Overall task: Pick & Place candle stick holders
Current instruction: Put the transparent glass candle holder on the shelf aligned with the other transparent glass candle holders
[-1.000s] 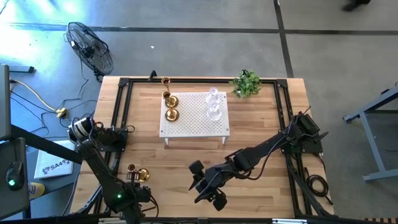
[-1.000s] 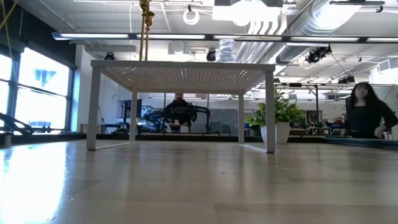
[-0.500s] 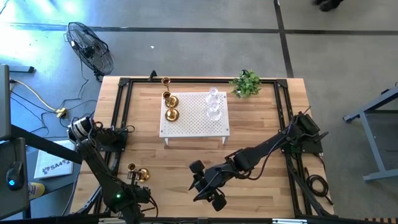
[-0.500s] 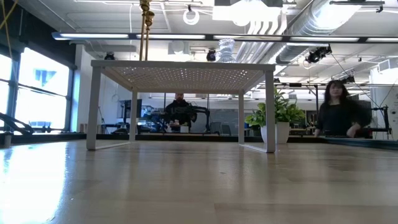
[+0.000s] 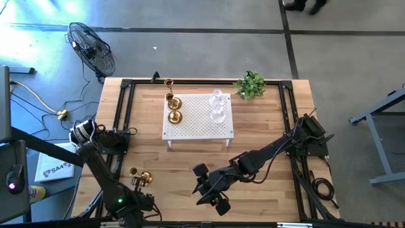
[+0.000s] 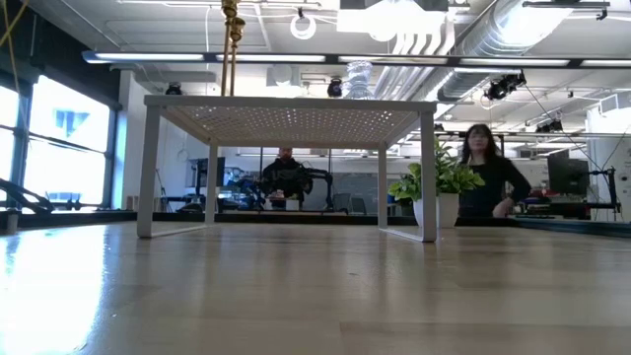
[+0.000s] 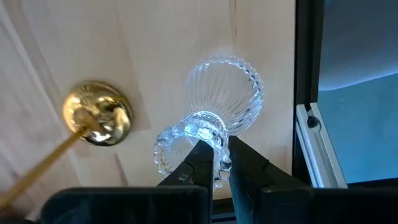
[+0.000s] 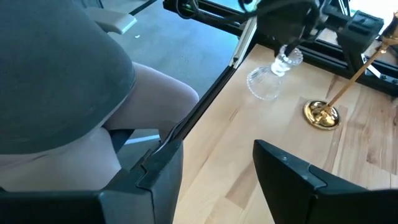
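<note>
A clear glass candle stick holder [image 7: 217,106] hangs tilted near the table's near left corner, and my left gripper [image 7: 216,163] is shut on it; the right wrist view shows the same holder [image 8: 268,79] under that gripper [image 8: 287,55]. Beside it a brass holder [image 7: 97,121] stands on its round base [image 5: 144,179]. More brass holders [image 5: 174,116] and glass ones [image 5: 218,113] stand on the white perforated stand [image 5: 199,126]. My right gripper [image 8: 211,180] hovers open over the table's near middle [image 5: 215,201], nothing between its fingers. My left gripper pinches the glass holder's beaded upper rim [image 7: 200,127] between its two fingers, which come from above and point down. The holder is tilted, its ribbed foot [image 7: 233,90] swung out to one side; whether the foot still touches the table I cannot tell.
A black frame [image 5: 123,126] runs round the table's edges. A small green plant [image 5: 251,85] stands at the far right of the stand. No brass holder stands on the table behind the stand. Bare wood lies between the stand and both grippers. People show in the room beyond.
Neither arm nor any holder shows a clear shift in the high view. In the low view a person beyond the table's far edge has walked from the picture's right toward the plant.
</note>
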Available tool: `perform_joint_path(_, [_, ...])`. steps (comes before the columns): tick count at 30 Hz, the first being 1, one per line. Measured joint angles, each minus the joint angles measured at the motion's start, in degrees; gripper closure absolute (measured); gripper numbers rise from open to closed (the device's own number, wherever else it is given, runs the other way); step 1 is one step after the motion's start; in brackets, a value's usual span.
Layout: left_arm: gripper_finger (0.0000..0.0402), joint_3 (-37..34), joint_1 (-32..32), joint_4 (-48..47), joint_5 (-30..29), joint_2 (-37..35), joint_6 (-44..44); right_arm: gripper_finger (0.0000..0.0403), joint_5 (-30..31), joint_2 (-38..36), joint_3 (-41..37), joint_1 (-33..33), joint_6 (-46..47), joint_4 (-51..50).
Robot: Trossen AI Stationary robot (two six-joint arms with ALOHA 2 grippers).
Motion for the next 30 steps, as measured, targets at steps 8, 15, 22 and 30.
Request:
perform_joint_path(8, [0.0383,3.6,0.0,-2.6,-2.5,-0.1,1.6,0.0214,0.0,0.0,0.0,0.1,0.7,0.0])
perform_joint_path(15, [0.0383,5.2,0.0,-5.4,-4.2,-0.1,1.7,0.0214,2.4,0.0,0.0,0.1,7.5,0.2])
perform_joint_path(22, [0.0383,8.0,0.0,-6.3,-7.3,-0.2,5.3,0.0214,12.1,0.0,0.0,0.0,13.9,1.5])
perform_joint_path(30, [0.0383,9.5,0.0,-7.6,-12.7,-0.3,8.9,0.0214,20.4,0.0,0.0,0.0,17.0,2.0])
